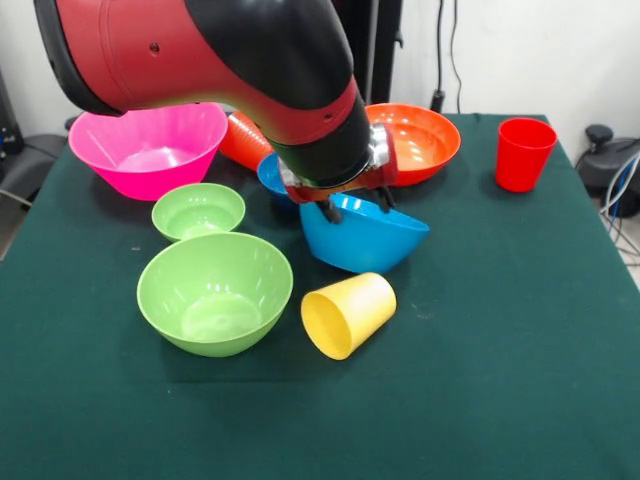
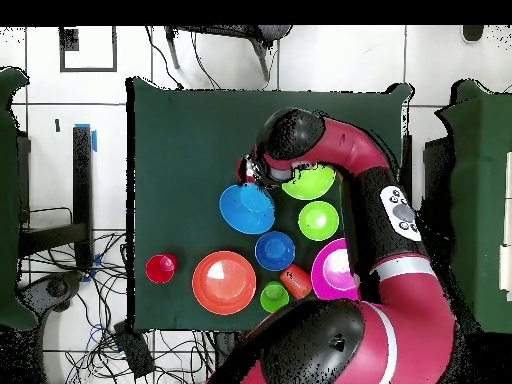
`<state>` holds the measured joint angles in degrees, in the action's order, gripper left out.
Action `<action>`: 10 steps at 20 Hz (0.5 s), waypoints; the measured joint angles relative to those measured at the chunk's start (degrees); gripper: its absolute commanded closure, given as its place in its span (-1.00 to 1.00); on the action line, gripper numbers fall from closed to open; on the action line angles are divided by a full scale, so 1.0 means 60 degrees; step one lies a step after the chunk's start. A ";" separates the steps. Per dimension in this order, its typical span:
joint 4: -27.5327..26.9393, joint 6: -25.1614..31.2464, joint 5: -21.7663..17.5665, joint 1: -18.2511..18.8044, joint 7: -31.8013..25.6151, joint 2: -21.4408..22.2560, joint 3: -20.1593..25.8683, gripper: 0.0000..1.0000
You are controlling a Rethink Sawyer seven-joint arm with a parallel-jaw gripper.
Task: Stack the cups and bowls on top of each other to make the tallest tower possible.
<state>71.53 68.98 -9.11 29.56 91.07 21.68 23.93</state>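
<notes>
The large blue bowl [image 1: 362,236] sits tilted near the middle of the worktop [image 1: 520,380], near rim raised, between the wide orange bowl [image 1: 412,140] behind it and the yellow cup [image 1: 347,314], which lies on its side just in front. The gripper [image 1: 352,203] reaches down onto the raised far rim; its jaws look closed on that rim, 1 dark finger visible inside the wall, and the tilt suggests part of the bowl's weight is carried. Judged by look, the bowl is thin glossy plastic: light, stiff, not fragile, but slippery, so a rim pinch may let it swing or slip out. The rim is the only sensible hold; the curved wall offers nothing to grip. No tower is begun: the pink bowl [image 1: 148,147], large green bowl [image 1: 214,292], small green bowl [image 1: 198,211], small dark blue bowl [image 2: 274,250] and red cup [image 1: 523,153] stand apart, and the orange cup [image 1: 244,141] lies on its side beside the pink bowl. The overhead view shows a light green cup [image 2: 274,296] near the worktop edge.
</notes>
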 measured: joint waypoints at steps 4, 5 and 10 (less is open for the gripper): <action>0.0012 -0.0002 0.0002 0.0012 0.0000 -0.0001 0.0173 -1.00; 0.0028 -0.0002 0.0002 0.0024 0.0000 -0.0001 0.0232 -1.00; 0.0217 -0.0002 0.0004 0.0100 0.0000 0.0039 0.0371 -1.00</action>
<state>72.83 68.96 -9.08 30.16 91.07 21.91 26.16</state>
